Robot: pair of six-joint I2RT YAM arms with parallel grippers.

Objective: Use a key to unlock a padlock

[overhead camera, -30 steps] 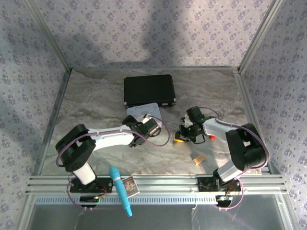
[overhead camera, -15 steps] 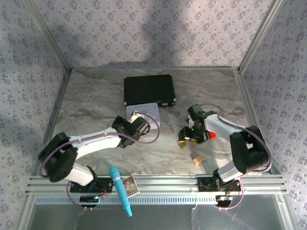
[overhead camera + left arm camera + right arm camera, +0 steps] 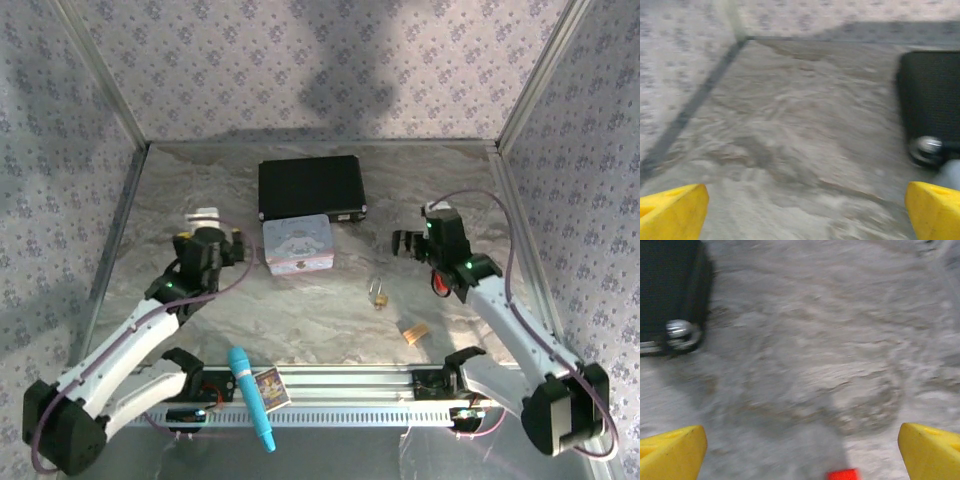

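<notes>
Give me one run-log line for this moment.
left gripper: open, empty | right gripper: open, empty | padlock: lying on table, ungripped | lock state: too small to tell

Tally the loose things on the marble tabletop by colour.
Black: 1, the case
Pastel: 1, the tin box
Brass: 1, the padlock
Tan: 1, the wooden block
Red: 1, the small piece
Total: 5 that can be made out
</notes>
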